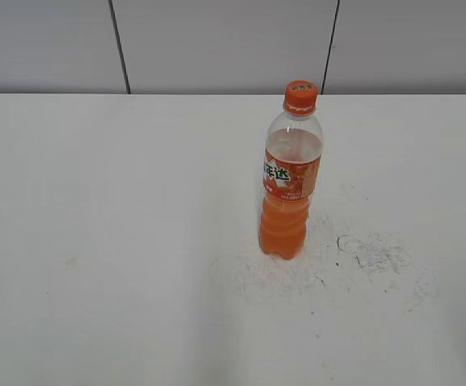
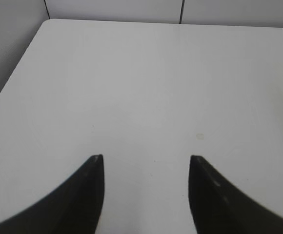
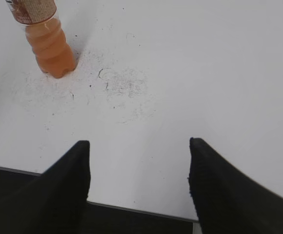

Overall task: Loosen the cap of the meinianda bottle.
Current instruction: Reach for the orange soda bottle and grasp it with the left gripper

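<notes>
The meinianda bottle (image 1: 289, 189) stands upright on the white table, right of centre in the exterior view, with orange drink and an orange label. Its orange cap (image 1: 300, 96) sits on top. The right wrist view shows only the bottle's lower part (image 3: 46, 41) at the top left; the cap is out of that view. My right gripper (image 3: 139, 146) is open and empty above the table's near edge, well short of the bottle. My left gripper (image 2: 146, 158) is open and empty over bare table. Neither gripper shows in the exterior view.
The white table (image 1: 96, 241) has a scuffed, speckled patch (image 1: 374, 253) right of the bottle's base, also in the right wrist view (image 3: 124, 85). The table's near edge (image 3: 131, 207) lies under my right gripper. A grey panelled wall (image 1: 217, 40) stands behind.
</notes>
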Available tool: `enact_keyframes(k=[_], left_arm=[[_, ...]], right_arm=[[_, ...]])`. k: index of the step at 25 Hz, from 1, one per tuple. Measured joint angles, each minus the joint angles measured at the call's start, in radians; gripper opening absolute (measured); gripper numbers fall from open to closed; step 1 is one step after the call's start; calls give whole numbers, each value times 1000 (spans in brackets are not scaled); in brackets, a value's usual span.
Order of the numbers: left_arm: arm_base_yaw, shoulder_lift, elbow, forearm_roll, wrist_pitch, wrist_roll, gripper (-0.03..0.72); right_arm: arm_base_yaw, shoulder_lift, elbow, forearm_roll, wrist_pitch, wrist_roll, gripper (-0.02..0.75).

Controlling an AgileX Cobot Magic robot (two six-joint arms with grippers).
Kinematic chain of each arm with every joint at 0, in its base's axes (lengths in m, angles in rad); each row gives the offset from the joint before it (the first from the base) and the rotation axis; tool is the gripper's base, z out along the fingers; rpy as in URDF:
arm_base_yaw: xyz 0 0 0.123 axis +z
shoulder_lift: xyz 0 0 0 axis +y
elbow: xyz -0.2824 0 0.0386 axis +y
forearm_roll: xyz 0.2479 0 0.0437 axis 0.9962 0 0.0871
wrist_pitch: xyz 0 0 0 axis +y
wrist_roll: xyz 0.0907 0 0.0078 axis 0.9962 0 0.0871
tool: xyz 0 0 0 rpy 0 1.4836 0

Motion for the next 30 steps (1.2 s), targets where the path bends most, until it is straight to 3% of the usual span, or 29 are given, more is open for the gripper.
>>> enact_keyframes(k=[10,16,22,30], left_arm=[[0,23,-9,19,-13,0,433],[0,255,-86,32,-132,0,433],[-27,552,-88,22,-384,0,454],[-146,904,-88,26,-933,26,456]], right_arm=[[0,0,0,0,0,0,471],[0,0,0,0,0,0,471],[0,0,0,0,0,0,471],[0,0,0,1,0,0,471]])
